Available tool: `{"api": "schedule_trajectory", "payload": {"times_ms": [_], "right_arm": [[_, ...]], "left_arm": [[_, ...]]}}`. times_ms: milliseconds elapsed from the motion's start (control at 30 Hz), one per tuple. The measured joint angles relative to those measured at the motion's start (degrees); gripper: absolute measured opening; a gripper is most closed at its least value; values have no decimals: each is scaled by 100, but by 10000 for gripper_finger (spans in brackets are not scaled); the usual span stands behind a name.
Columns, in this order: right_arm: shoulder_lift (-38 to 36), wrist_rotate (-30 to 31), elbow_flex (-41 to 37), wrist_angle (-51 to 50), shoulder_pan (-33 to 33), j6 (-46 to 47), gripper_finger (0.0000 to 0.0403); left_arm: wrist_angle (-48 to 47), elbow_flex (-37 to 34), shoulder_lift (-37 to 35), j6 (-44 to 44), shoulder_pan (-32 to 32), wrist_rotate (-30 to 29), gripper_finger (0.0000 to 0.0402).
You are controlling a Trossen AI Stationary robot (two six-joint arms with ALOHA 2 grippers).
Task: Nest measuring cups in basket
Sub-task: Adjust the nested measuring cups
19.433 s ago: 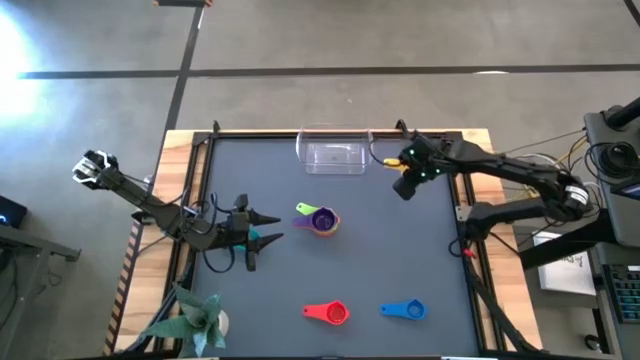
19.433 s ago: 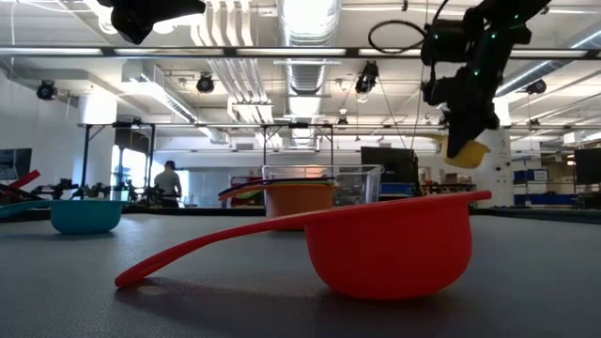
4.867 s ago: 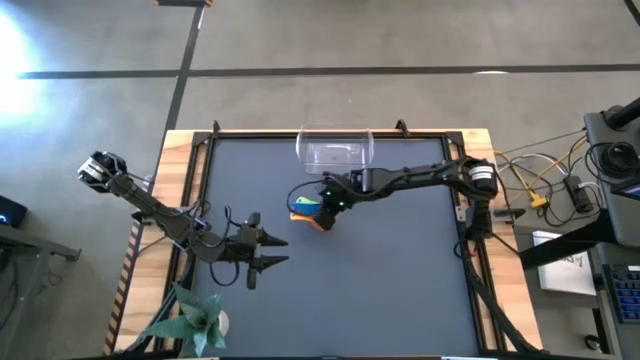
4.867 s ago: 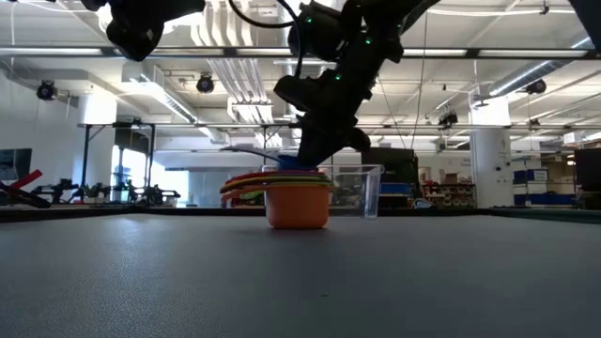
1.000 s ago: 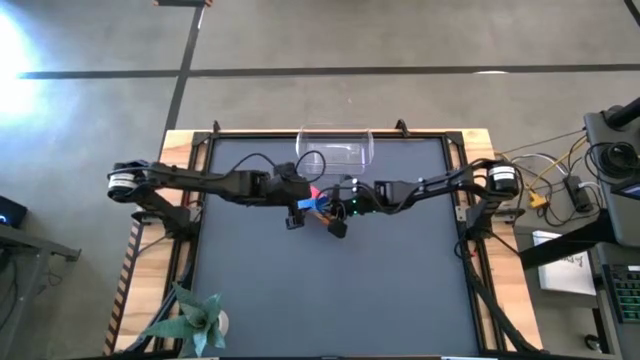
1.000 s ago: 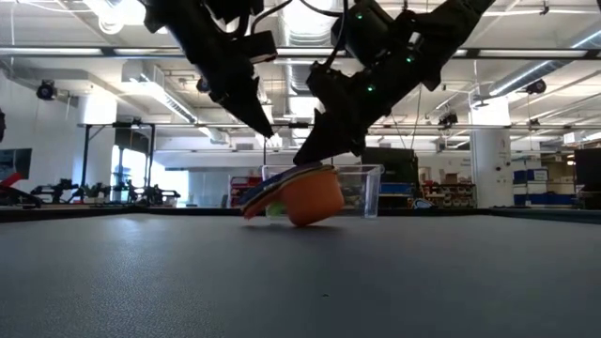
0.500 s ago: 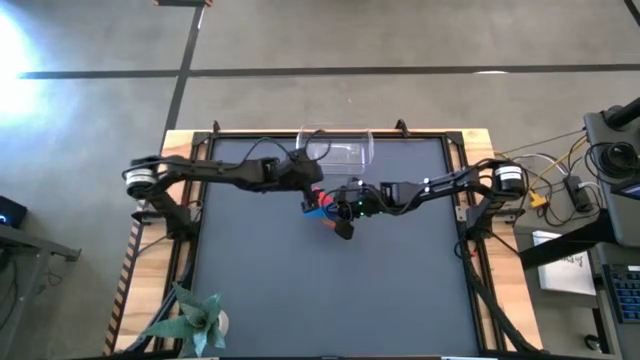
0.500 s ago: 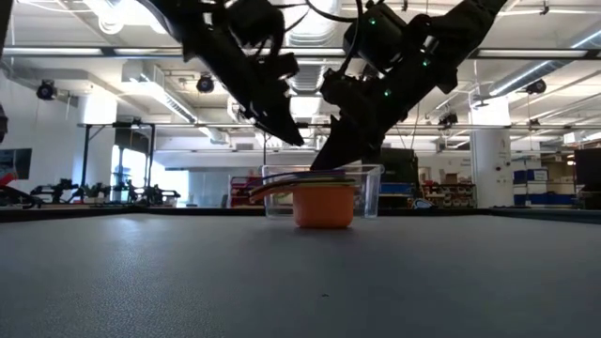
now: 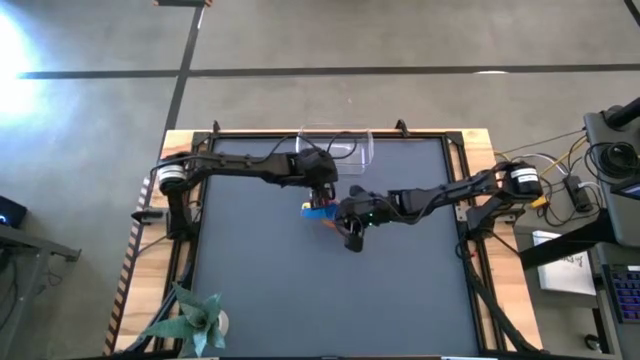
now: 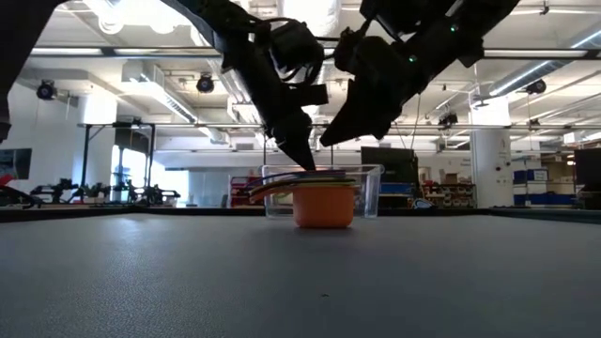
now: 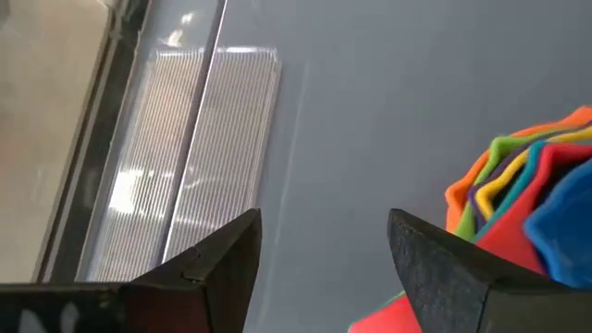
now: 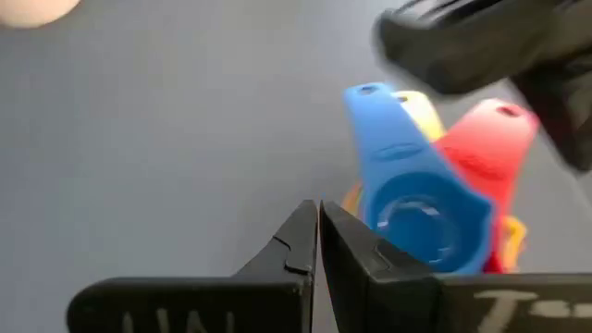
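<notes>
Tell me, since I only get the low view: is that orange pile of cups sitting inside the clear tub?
Observer: No. From above, the stack of cups stands on the table in front of the tub, apart from it.
Operator: Which colour is on top? I only see rims edge-on.
Observer: The blue cup lies on top, as the right wrist view shows.
Operator: Is the arm on my right holding anything?
Observer: No. That is the right gripper. It is shut with nothing between its fingers, just beside the stack.
</notes>
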Motion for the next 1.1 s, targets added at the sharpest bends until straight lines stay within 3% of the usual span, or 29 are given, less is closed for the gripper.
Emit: {"api": "schedule_trajectory", "payload": {"times_ms": [567,900,1100], "right_arm": [[1021,47,50,209,269,11,8],[724,638,56,-200,242,70,8],[576,696,53,-416,237,133,8]], "left_arm": [[-894,-65,69,-29,34,-5,212],[-1690,291,18,-278,-252,5,212],[-1785,403,-162,-297,-245,-43,212]]}}
